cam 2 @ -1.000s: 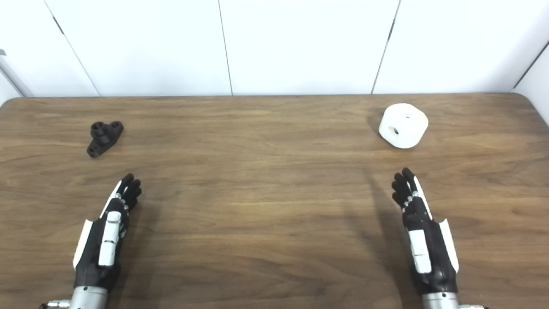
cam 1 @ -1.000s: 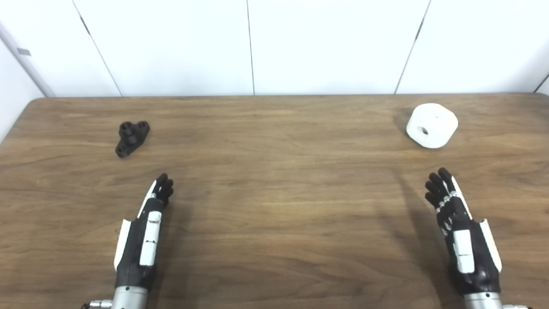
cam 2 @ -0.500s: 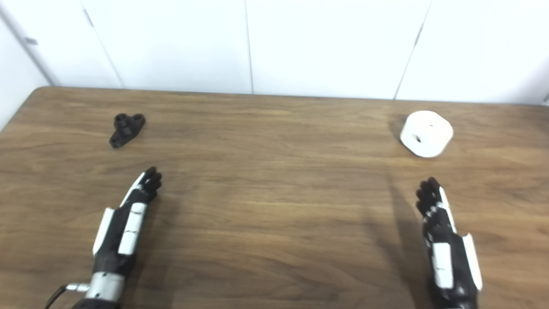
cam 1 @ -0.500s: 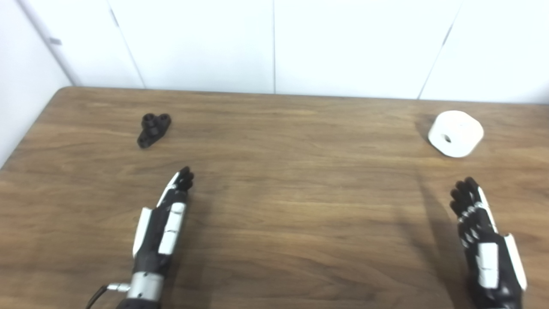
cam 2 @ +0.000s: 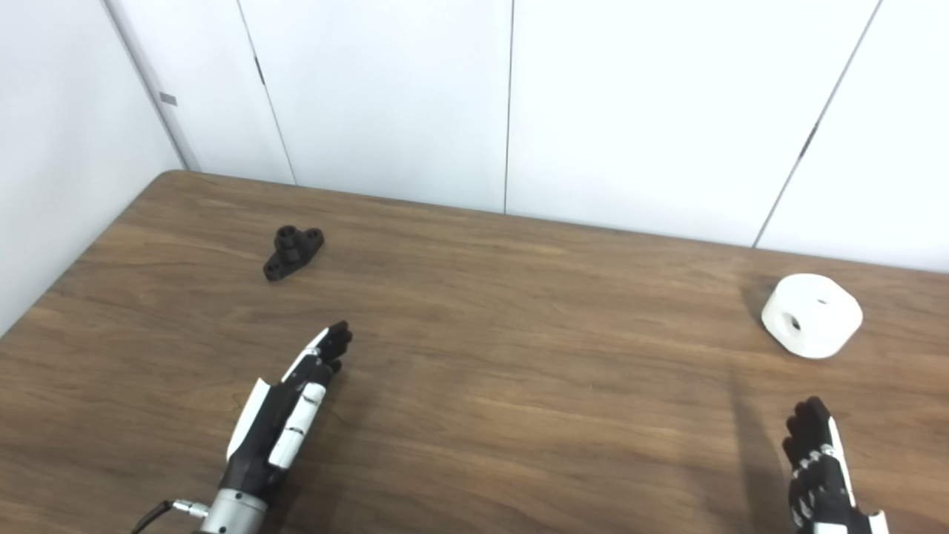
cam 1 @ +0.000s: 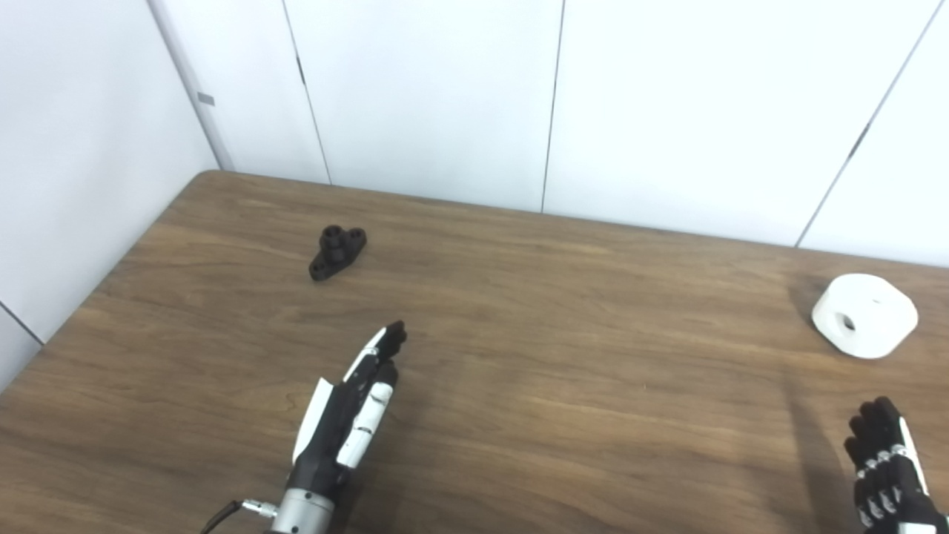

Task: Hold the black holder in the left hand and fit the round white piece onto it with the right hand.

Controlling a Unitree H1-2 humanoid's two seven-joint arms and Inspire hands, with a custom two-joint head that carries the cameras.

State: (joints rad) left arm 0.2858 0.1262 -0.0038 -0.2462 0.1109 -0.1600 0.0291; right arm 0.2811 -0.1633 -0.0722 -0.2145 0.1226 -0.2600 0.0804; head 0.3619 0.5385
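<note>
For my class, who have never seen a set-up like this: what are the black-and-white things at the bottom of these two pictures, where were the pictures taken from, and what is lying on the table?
Both pictures come from two cameras side by side on a humanoid robot's head, so they show one scene from spots slightly apart. The black-and-white shapes are the robot's own hands, reaching in from the bottom edge. The left hand is stretched flat over the wooden table, holding nothing. The right hand is partly cut off at the lower corner; its fingers are close together and it also holds nothing. Two parts lie on the table: a small black holder at the far left, and a round white piece with a hole in its side at the far right. Neither hand touches either part.
</note>
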